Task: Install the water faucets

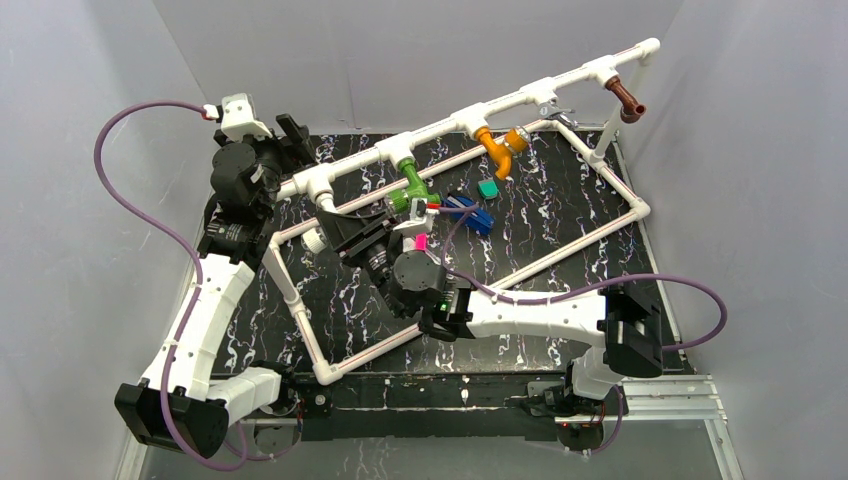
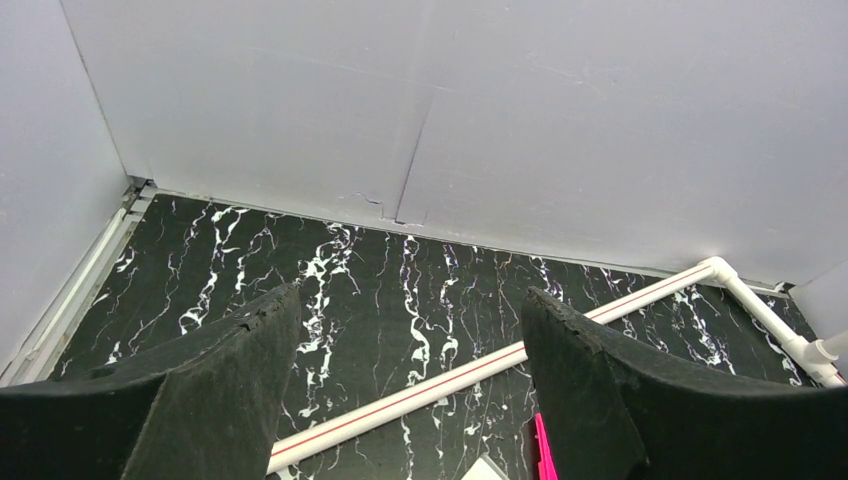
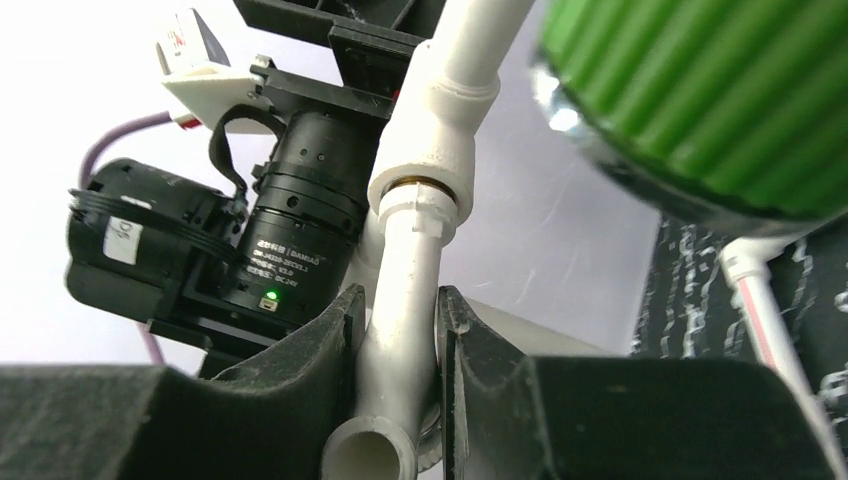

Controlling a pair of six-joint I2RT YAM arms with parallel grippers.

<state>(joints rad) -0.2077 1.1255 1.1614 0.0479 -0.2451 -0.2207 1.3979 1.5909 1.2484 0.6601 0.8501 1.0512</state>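
Note:
The white pipe frame (image 1: 520, 100) stands tilted over the black marbled mat. A brown faucet (image 1: 627, 100), an orange faucet (image 1: 500, 148) and a green faucet (image 1: 410, 186) hang from its tees. My right gripper (image 1: 325, 228) is shut on the white faucet (image 3: 405, 290) below the leftmost tee (image 3: 440, 140); the faucet's end sits in the tee's socket. The green faucet's knob (image 3: 700, 90) fills the upper right of the right wrist view. My left gripper (image 2: 410, 320) is open and empty, up by the frame's left end (image 1: 292, 135).
A flat blue piece (image 1: 470, 215) and a small green block (image 1: 488, 188) lie on the mat inside the frame. The frame's lower rail (image 2: 480, 370) crosses under my left gripper. Grey walls close in the back and sides.

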